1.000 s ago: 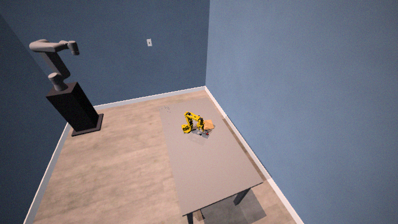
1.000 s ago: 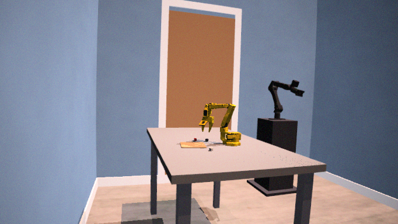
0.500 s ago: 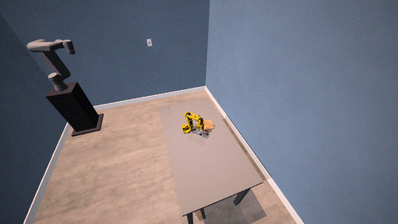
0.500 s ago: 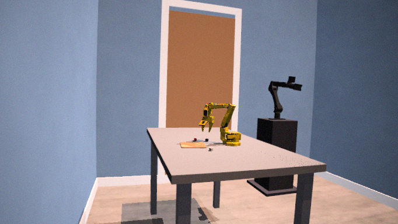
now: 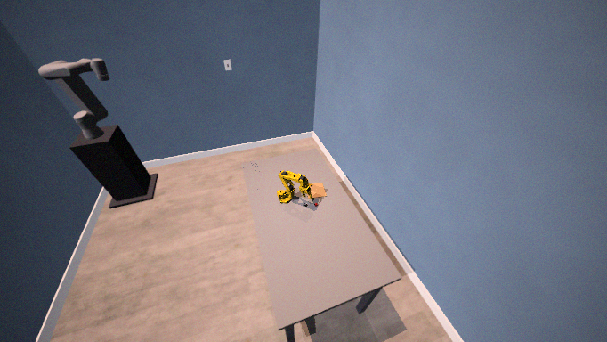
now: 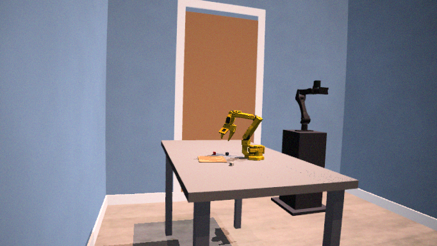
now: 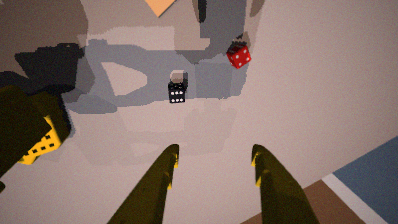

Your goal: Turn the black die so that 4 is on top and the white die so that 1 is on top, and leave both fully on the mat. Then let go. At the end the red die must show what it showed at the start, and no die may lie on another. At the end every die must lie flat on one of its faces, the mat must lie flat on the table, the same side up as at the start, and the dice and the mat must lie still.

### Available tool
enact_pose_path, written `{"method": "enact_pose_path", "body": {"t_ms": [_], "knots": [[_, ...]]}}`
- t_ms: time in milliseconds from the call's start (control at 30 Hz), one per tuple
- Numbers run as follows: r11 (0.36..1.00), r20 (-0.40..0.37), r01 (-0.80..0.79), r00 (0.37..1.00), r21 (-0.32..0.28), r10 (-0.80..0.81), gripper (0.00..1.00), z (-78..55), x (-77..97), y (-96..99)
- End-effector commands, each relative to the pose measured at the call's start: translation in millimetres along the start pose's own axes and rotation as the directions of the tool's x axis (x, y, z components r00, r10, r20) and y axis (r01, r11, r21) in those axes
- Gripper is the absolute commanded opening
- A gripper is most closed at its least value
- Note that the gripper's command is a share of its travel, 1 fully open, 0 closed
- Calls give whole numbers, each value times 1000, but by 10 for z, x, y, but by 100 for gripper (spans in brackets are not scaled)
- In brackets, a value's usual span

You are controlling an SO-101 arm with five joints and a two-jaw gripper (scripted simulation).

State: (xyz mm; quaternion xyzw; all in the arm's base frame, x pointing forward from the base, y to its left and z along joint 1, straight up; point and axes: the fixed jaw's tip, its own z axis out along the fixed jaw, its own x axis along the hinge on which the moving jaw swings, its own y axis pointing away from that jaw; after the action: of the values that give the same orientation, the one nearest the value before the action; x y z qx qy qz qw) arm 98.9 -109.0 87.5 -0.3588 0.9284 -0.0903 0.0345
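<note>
In the exterior view, you can see the gripper [image 5: 311, 199] [image 6: 225, 139] [image 7: 215, 146] above the table [image 5: 311, 249] [image 6: 256, 180] [image 7: 310, 110]. Its fingers stand moderately apart, and nothing is between them.

The orange mat [image 5: 319, 191] [image 6: 211, 159] [image 7: 160, 6] shows only a corner at the top of your wrist view. The black die [image 5: 305, 205] [image 6: 227, 154] [image 7: 176, 93] is off the mat, left of centre in that view, with a six-pip face visible. The red die [image 5: 316, 204] [image 6: 214, 153] [image 7: 239, 57] is at upper right from it, apart, also off the mat.

For you, the white die [image 6: 231, 164] is near the mat's lower right corner in the exterior view; its pips are too small to read.

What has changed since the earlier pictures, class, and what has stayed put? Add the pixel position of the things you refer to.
The gripper [image 5: 311, 199] [image 6: 225, 139] [image 7: 215, 150] has risen a little. The pedestal-mounted arm [image 5: 80, 91] [image 6: 302, 107] has lifted its downward-tilted end to nearly level. Nothing was visibly grasped or released; the black die [image 5: 305, 205] [image 6: 227, 154] [image 7: 176, 94], red die [image 5: 316, 204] [image 6: 214, 153] [image 7: 239, 57], white die [image 6: 231, 164] and orange mat [image 5: 318, 191] [image 6: 211, 159] [image 7: 159, 6] stayed.
</note>
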Motion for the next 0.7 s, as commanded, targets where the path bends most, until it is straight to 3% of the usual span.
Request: {"method": "enact_pose_path", "body": {"t_ms": [0, 167, 300, 667], "knots": [[995, -1, -2, 1000, 97, 2, 26, -128, 14, -74], [971, -2, -2, 1000, 240, 2, 26, -300, 14, -120], [950, -2, -1, 1000, 313, 2, 25, -392, 14, -134], [940, -2, -2, 1000, 340, 3, 25, -428, 14, -138]]}}
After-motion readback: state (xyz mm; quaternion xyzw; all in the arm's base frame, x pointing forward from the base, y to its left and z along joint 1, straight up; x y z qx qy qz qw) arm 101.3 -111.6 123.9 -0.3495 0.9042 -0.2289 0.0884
